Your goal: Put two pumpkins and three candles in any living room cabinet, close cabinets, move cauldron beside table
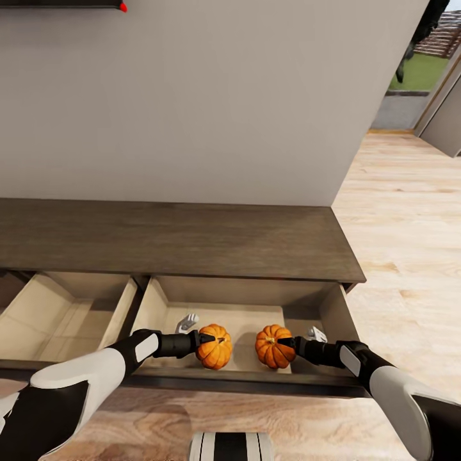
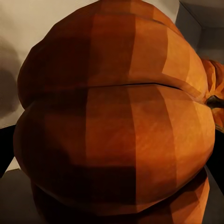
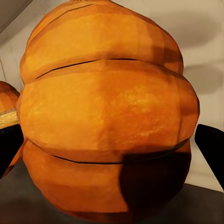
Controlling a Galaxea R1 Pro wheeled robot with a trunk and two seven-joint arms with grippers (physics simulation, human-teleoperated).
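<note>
The cabinet [image 1: 179,240] stands against the wall with two drawers pulled open. Two orange ribbed pumpkins sit side by side low in the right drawer [image 1: 333,314]. My left gripper [image 1: 206,340] is shut on the left pumpkin [image 1: 216,351], which looms close in the left wrist view [image 2: 112,126] with a dark finger [image 2: 3,149] at its side. My right gripper [image 1: 286,344] is shut on the right pumpkin [image 1: 270,349], seen up close [image 3: 107,121] between dark fingers [image 3: 211,149]. The candles, cauldron and table are out of view.
The left drawer [image 1: 70,314] is open with a bare beige floor. A grey wall [image 1: 192,102] rises behind the cabinet, with a black TV edge [image 1: 64,3] at the top. Light plank floor [image 1: 410,224] runs past the cabinet's right end toward a doorway [image 1: 416,77].
</note>
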